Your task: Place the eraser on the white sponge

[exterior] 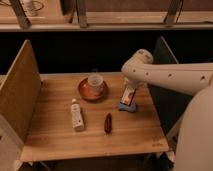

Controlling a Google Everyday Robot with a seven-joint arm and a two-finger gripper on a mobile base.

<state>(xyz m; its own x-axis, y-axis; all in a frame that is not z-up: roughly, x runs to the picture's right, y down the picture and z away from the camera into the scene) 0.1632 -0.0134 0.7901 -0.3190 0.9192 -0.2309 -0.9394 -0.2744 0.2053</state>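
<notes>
Dim, warm light, deep shadows behind; gripper [129,96] low over the white sponge [124,107].
</notes>
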